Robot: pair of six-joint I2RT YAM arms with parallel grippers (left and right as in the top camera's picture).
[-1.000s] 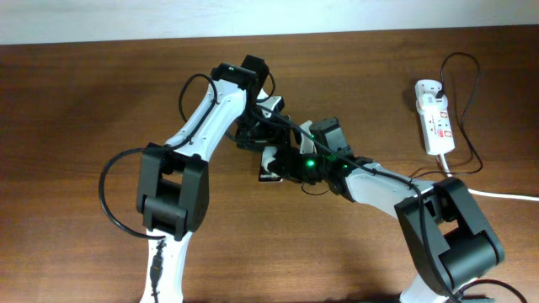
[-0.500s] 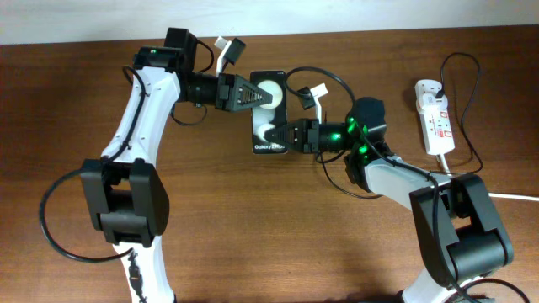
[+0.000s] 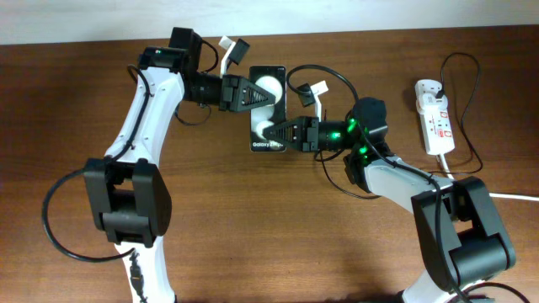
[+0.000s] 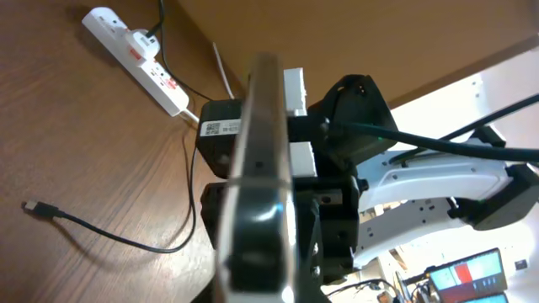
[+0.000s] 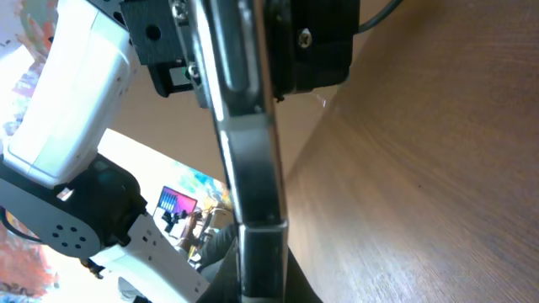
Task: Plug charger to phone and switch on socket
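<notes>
The black phone (image 3: 266,143) is held off the table between both grippers, its white lettering at the near end. My left gripper (image 3: 259,92) is shut on the phone's far part, over one white blob. My right gripper (image 3: 280,133) is shut on its near part. Both wrist views show the phone edge-on between the jaws (image 4: 265,126) (image 5: 244,151). The white socket (image 3: 435,116) lies at the far right, also in the left wrist view (image 4: 139,59). The charger (image 3: 474,109) loops from the socket; its tip (image 4: 29,206) lies loose on the table.
A thick white cord (image 3: 505,195) runs from the socket off the right edge. The robots' own black cables (image 3: 324,80) arc over the arms. The table's back edge runs just behind the left arm (image 3: 160,84).
A second ago both arms were bunched over the phone at mid-table. Now the left arm is stretched back-left and the phone is held farther back; over the last half second it barely shifted.
</notes>
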